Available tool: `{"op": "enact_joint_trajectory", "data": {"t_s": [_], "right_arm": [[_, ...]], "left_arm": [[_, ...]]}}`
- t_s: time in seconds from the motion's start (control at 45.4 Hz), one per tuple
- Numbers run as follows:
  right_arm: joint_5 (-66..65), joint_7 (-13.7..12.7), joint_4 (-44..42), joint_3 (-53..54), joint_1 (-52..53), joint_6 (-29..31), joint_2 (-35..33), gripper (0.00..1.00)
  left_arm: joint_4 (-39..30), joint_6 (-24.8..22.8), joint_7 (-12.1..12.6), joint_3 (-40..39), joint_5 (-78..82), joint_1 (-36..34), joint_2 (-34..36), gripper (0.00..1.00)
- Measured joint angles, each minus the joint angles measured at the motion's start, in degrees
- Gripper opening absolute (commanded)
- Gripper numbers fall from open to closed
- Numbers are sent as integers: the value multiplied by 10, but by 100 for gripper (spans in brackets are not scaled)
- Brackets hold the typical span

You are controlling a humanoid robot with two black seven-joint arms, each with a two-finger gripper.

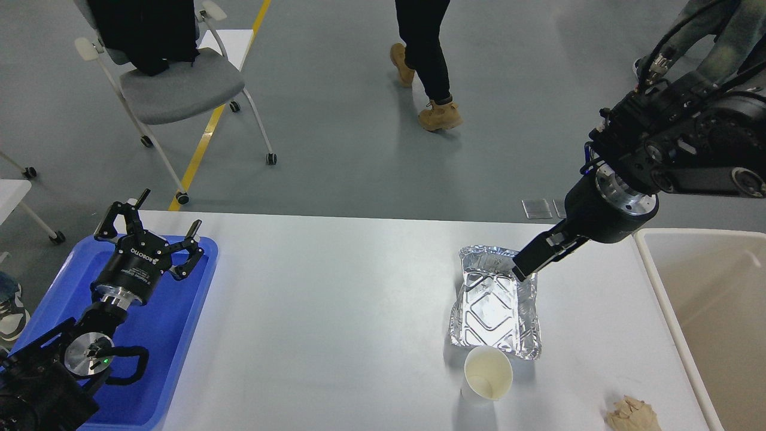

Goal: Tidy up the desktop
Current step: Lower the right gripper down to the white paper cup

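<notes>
The white desktop (335,311) spans the view. On its right part lie a crumpled foil tray (495,304), an empty paper cup (488,373) standing just in front of the tray, and a crumpled brown paper wad (632,415) at the front right. My right gripper (522,268) reaches down from the right, with its tip still high above the desktop. Its fingers show as one dark bar, so I cannot tell them apart. My left gripper (157,222) is open and empty above the blue tray (179,323) at the left.
A beige bin (706,311) stands off the desktop's right end. A grey chair (173,84) stands on the floor behind the left side. A person's legs (428,66) are on the floor beyond the desktop.
</notes>
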Motion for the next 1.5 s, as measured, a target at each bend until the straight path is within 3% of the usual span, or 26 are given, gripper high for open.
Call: {"op": "enact_joint_trajectory", "data": {"t_s": [0.286, 0.594, 1.123, 1.497], "right_arm": [[178, -53, 4, -35, -5, 33, 7, 100], [234, -86, 44, -67, -33, 9, 21, 100], [274, -98, 51, -40, -194, -133, 70, 100], [276, -99, 40, -29, -275, -193, 75, 100]], "left_arm": [[0, 0, 0, -1, 0, 0, 0, 99], [0, 0, 0, -1, -1, 1, 0, 99], [0, 0, 0, -1, -1, 1, 0, 99], [0, 0, 0, -2, -1, 1, 0, 99]]}}
